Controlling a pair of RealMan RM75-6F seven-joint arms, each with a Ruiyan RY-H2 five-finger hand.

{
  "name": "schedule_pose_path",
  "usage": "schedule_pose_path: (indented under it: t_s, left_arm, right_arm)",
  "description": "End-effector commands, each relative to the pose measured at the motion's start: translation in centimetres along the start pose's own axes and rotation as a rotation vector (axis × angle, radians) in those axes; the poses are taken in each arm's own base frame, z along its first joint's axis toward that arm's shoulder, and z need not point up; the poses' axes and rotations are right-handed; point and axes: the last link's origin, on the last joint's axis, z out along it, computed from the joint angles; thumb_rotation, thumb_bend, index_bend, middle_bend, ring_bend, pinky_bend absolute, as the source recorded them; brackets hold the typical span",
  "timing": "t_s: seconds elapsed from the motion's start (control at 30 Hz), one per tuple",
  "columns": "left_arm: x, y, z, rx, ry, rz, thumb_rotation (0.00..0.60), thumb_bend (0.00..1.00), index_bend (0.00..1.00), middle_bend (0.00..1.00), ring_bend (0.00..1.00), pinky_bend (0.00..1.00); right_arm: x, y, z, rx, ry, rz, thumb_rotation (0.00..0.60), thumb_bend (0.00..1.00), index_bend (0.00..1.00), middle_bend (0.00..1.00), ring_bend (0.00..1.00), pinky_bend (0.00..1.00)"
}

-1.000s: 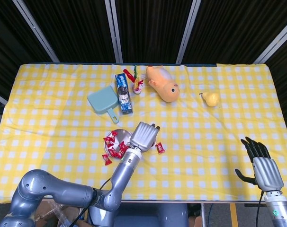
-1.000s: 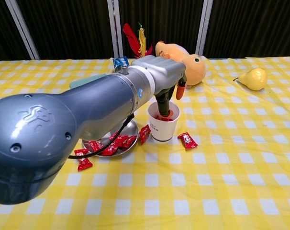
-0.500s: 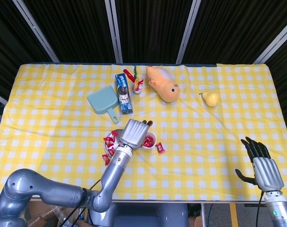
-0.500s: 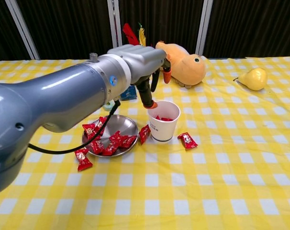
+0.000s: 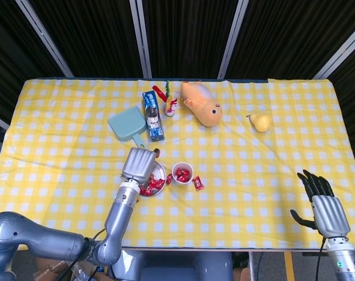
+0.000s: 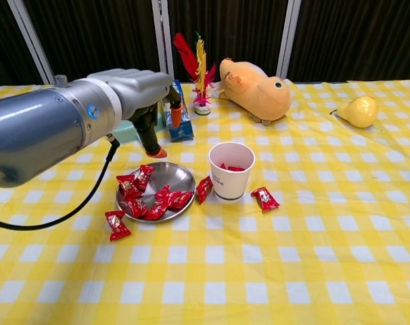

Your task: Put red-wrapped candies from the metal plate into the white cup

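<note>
Head cam looks steeply down from high up, whole table [image 5: 283,146] in frame; chest cam sits low & close, facing across it. Both share metal plate [image 6: 171,177], white cup [image 5: 182,173], probably the pear [image 6: 358,110] too

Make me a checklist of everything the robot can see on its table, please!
Surface: table under a yellow checked cloth.
Job's things: metal plate holds several red-wrapped candies; white cup stands upright right of it with red candy inside; loose candies lie on the cloth, one right of the cup, one left of the plate, and one leans between plate and cup.
Clutter: orange plush toy, pear, teal dustpan, blue packet, feather shuttlecock.
Hands: left hand above the plate, holding nothing; right hand at the table's near edge, fingers apart.
Cables: black cable under the left arm.
Surroundings: dark curtain.
</note>
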Motion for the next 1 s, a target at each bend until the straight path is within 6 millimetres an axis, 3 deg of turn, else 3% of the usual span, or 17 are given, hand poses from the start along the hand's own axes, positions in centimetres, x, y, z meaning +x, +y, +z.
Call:
schedule_pose_path:
  t_s: [0.03,0.3,0.6,1.0]
  left_arm:
    - [-0.9,0.4,-0.2,0.045,-0.088,-0.042,0.6,0.26,0.36,1.0,1.0,1.0]
    - [-2.6,2.9,0.8,0.074,-0.131,-0.044,0.6,0.35,0.35,1.0,1.0,1.0]
    - [-3.9,5.6,1.8,0.082,-0.128,-0.079,0.6,0.36,0.35,1.0,1.0,1.0]
    - [-4.6,7.3,2.3,0.065,-0.129,-0.075,0.6,0.37,0.37,1.0,1.0,1.0]
  right_arm:
    - [0.0,0.0,0.0,0.0,-0.002,0.002,0.6,0.34,0.0,0.0,0.0,0.0]
    - [0.1,0.1,0.1,0.0,-0.005,0.01,0.6,0.34,0.0,0.0,0.0,0.0]
    - [0.1,0.1,0.1,-0.001,-0.011,0.022,0.6,0.34,0.0,0.0,0.0,0.0]
    - [0.2,0.1,0.1,-0.002,-0.012,0.028,0.6,0.34,0.0,0.0,0.0,0.0]
